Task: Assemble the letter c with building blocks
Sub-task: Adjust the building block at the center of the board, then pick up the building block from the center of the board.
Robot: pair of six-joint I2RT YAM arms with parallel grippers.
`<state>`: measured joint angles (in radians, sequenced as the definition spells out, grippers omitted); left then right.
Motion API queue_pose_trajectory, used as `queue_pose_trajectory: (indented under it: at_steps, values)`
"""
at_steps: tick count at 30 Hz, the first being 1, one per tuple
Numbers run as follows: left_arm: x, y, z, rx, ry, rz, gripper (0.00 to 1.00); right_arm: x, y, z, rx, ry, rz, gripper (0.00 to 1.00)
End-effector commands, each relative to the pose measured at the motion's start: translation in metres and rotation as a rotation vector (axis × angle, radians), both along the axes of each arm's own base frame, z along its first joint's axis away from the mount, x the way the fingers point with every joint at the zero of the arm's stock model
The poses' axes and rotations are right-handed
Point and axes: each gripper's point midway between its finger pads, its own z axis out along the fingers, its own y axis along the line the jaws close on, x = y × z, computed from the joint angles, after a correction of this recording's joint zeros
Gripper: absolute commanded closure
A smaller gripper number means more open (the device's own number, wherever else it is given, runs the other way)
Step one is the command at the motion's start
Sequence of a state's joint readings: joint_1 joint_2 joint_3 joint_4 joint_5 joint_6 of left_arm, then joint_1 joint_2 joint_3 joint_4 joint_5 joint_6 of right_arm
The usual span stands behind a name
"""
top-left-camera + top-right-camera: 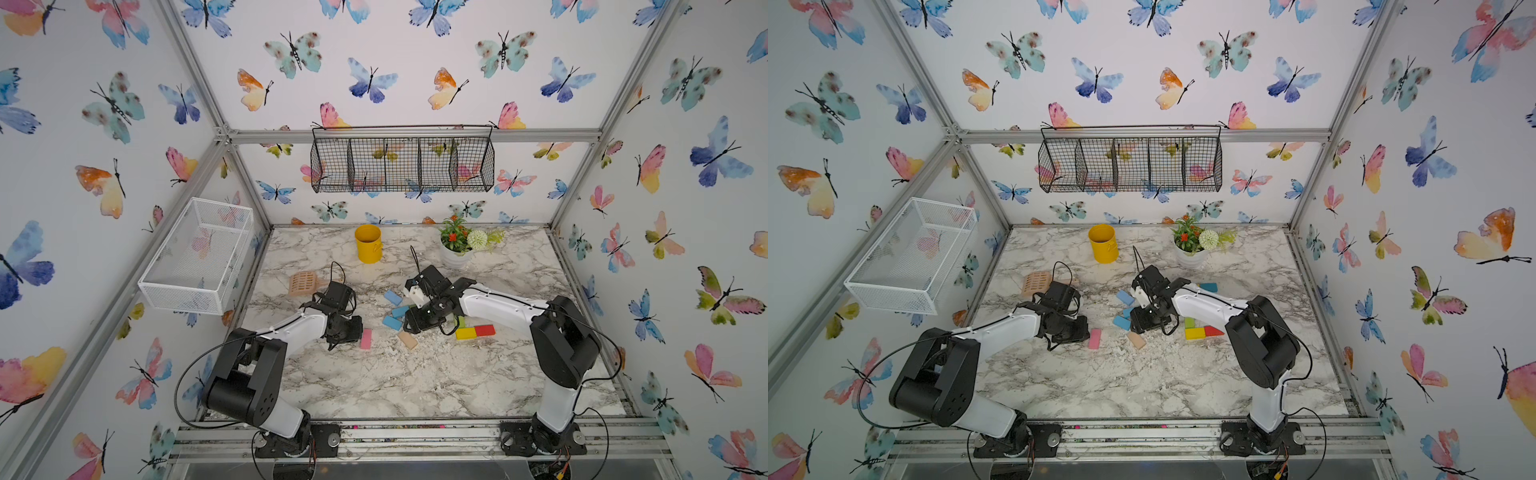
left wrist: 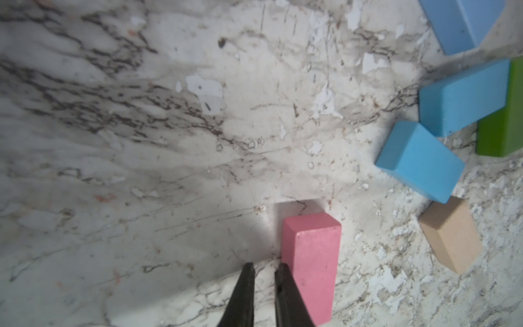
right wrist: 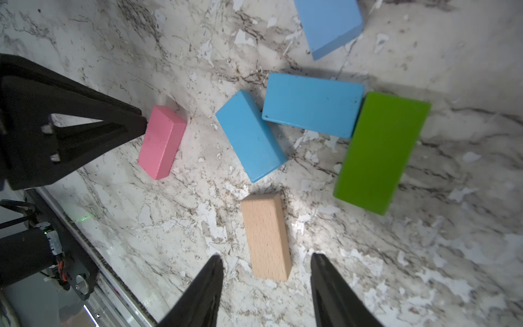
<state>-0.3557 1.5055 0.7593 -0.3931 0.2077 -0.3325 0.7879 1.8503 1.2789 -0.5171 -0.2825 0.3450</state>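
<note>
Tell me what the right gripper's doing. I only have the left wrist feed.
Observer: The right gripper is open and empty, pointed down at the tan block.
Operator: Any blocks outside my frame?
Observer: Yes. A yellow block and a red block lie end to end, on the far side of the cluster from your pink one.
</note>
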Motion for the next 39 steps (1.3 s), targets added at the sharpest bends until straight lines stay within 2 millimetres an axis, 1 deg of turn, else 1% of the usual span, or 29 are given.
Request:
queue_pose_trajectory:
  at_steps: [1, 4, 8, 14, 18, 21, 25, 31, 36, 37, 39]
  values:
    - [0.000, 0.011, 0.013, 0.048, -0.035, 0.016, 0.79, -0.008, -0.013, -0.011, -0.085, -0.008, 0.026, 0.45]
    - [0.000, 0.015, 0.024, 0.043, -0.056, 0.030, 0.75, -0.011, -0.013, -0.015, -0.117, -0.016, 0.045, 0.43]
    - [-0.002, 0.017, 0.039, 0.014, -0.084, 0.026, 0.71, -0.018, -0.004, -0.018, -0.131, -0.019, 0.079, 0.42]
    - [-0.005, 0.009, 0.063, -0.103, -0.148, -0.021, 0.68, -0.019, 0.002, -0.027, -0.197, -0.028, 0.092, 0.41]
    - [-0.003, 0.007, 0.077, -0.144, -0.189, -0.030, 0.68, -0.018, 0.005, -0.027, -0.213, -0.041, 0.077, 0.40]
    - [-0.004, 0.006, 0.079, -0.160, -0.193, -0.037, 0.68, -0.019, 0.004, -0.032, -0.235, -0.040, 0.071, 0.40]
    - [-0.004, 0.003, 0.082, -0.176, -0.202, -0.047, 0.68, -0.024, 0.007, -0.036, -0.239, -0.025, 0.082, 0.47]
    - [-0.004, 0.003, 0.079, -0.181, -0.196, -0.049, 0.68, -0.025, 0.011, -0.037, -0.251, -0.032, 0.084, 0.46]
    - [-0.004, 0.003, 0.080, -0.181, -0.202, -0.046, 0.67, -0.023, 0.010, -0.042, -0.295, -0.035, 0.082, 0.46]
    - [-0.005, 0.003, 0.080, -0.181, -0.202, -0.047, 0.68, -0.023, 0.009, -0.043, -0.300, -0.035, 0.082, 0.47]
    - [-0.005, 0.003, 0.080, -0.181, -0.201, -0.047, 0.68, -0.023, 0.008, -0.044, -0.315, -0.041, 0.081, 0.52]
